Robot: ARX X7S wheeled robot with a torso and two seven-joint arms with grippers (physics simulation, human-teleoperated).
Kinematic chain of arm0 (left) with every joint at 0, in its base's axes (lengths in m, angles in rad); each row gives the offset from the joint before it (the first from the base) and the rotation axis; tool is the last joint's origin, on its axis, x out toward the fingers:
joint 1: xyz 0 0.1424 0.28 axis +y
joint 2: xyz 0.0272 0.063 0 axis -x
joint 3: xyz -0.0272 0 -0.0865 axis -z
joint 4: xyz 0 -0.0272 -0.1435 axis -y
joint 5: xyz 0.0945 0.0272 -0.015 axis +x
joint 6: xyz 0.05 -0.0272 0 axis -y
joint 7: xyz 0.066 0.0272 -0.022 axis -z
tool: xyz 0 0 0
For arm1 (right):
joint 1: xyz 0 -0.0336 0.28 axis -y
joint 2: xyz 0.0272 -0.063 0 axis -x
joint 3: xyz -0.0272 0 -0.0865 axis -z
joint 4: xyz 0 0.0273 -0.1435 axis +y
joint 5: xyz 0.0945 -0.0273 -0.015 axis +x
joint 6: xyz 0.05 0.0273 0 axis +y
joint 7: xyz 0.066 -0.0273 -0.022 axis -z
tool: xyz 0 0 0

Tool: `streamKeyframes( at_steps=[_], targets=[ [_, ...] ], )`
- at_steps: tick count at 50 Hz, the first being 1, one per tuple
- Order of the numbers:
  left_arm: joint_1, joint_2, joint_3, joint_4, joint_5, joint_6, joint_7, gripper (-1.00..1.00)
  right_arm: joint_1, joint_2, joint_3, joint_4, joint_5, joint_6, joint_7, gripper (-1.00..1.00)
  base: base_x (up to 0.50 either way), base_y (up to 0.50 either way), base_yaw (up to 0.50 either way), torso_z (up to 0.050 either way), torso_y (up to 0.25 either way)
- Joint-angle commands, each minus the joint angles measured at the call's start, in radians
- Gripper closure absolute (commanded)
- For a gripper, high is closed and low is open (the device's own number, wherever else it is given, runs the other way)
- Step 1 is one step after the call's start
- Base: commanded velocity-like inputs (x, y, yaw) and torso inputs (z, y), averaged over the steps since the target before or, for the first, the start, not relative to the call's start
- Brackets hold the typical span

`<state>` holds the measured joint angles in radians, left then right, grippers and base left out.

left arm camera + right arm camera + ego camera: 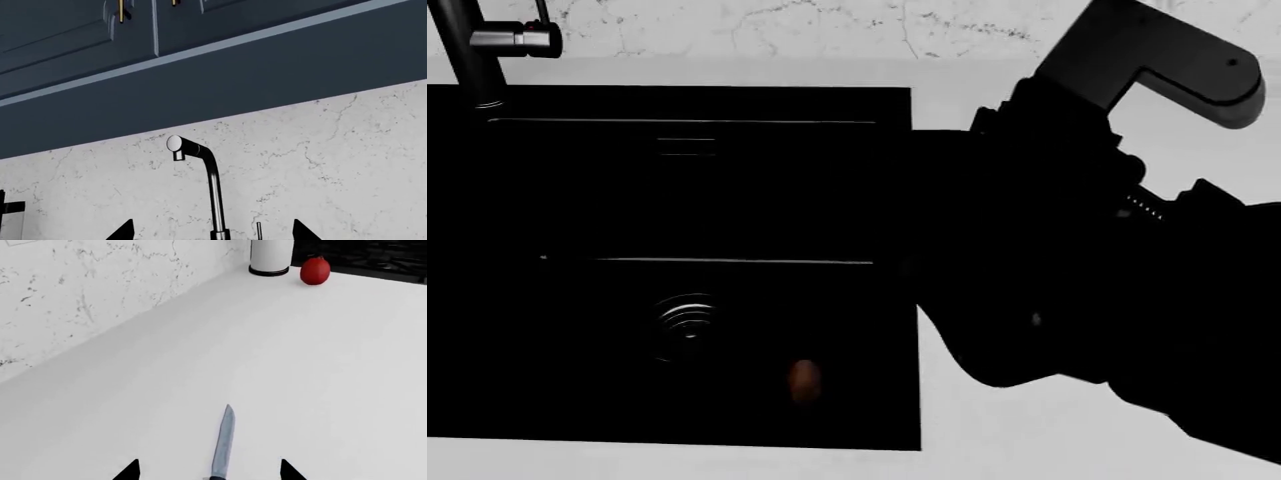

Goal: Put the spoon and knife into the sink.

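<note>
**Knife on the counter, spoon in the sink**

While the spoon point(805, 380) lies on the floor of the sink point(761, 180) near the drain point(687, 322), the knife point(223, 442) rests on the white counter point(320, 365) between the spread fingertips of the right gripper point(208, 471), jaws parted. The left gripper point(213, 231), also parted and empty, faces the faucet point(203, 170).

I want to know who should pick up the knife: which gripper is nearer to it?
Right. The right gripper straddles the knife, whose blade lies between its fingertips on the white counter. The left gripper faces the faucet, with no knife in its view.
</note>
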<state>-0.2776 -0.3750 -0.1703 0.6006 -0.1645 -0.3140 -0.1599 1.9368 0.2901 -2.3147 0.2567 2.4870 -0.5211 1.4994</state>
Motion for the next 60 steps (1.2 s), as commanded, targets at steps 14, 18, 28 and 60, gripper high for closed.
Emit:
streamKeyframes(
  at_steps=[14,18,28,60],
  targets=[
    [0.01,-0.004,-0.003,-0.013,-0.006,0.019,-0.004,-1.0,-0.042,-0.047,-0.028,0.052,0.014,0.033,-0.016,-1.0,0.0,0.0,0.0,0.0,0.0],
    [0.007,-0.005,0.0,-0.015,-0.006,0.02,-0.005,-1.0,-0.054,-0.054,-0.027,0.066,0.022,0.038,-0.024,-1.0,0.0,0.0,0.0,0.0,0.0],
    [0.016,-0.007,-0.008,-0.018,-0.011,0.028,-0.007,-1.0,-0.086,-0.08,-0.014,0.105,0.043,0.067,-0.052,-1.0,0.0,0.0,0.0,0.0,0.0],
    [0.017,-0.015,0.0,-0.021,-0.012,0.023,-0.017,-1.0,-0.16,-0.125,-0.002,0.26,0.075,0.159,-0.109,-1.0,0.0,0.0,0.0,0.0,0.0]
  ],
)
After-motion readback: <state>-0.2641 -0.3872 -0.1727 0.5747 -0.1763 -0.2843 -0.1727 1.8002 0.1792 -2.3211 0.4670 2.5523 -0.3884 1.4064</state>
